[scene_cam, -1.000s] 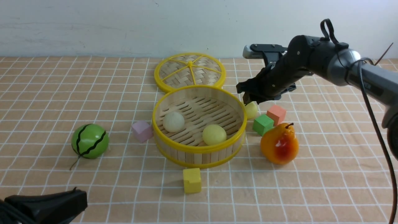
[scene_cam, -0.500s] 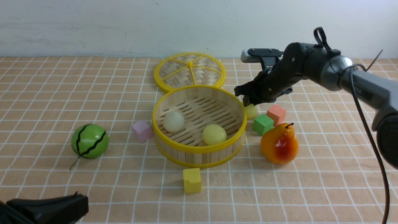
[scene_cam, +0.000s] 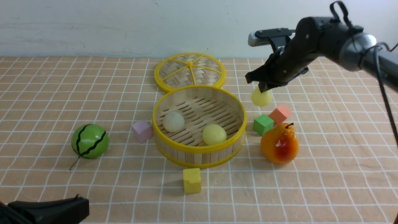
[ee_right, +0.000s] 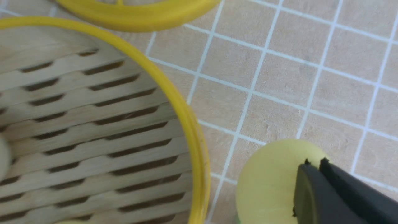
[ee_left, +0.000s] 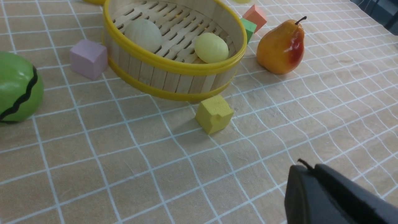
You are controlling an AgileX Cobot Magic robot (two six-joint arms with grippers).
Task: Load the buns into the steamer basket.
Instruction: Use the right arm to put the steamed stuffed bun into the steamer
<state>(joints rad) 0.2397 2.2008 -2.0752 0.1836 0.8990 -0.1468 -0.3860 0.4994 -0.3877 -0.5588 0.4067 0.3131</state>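
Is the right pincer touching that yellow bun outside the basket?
Touching. The right wrist view shows the right pincer shut on the bun, its dark tips pressed into it.

Tan counter (scene_cam: 326, 174) with a white grid, plain pale wall (scene_cam: 124, 25) behind. Woven disc lid (scene_cam: 189, 72), yellow rim and spokes, flat at far centre. Green melon (scene_cam: 90, 141) with black wavy stripes, left, well apart from the rest. Lilac cube (scene_cam: 141, 131) centre-left. Yellow cube (scene_cam: 192, 180) near centre, notch in its top edge. Right cluster: glossy orange pear (scene_cam: 279, 143), red patch, upright, stem up. Green cube (scene_cam: 263, 124) just beside it, far-left. Salmon cube (scene_cam: 280, 114) behind, askew; contact with the green cube unclear.
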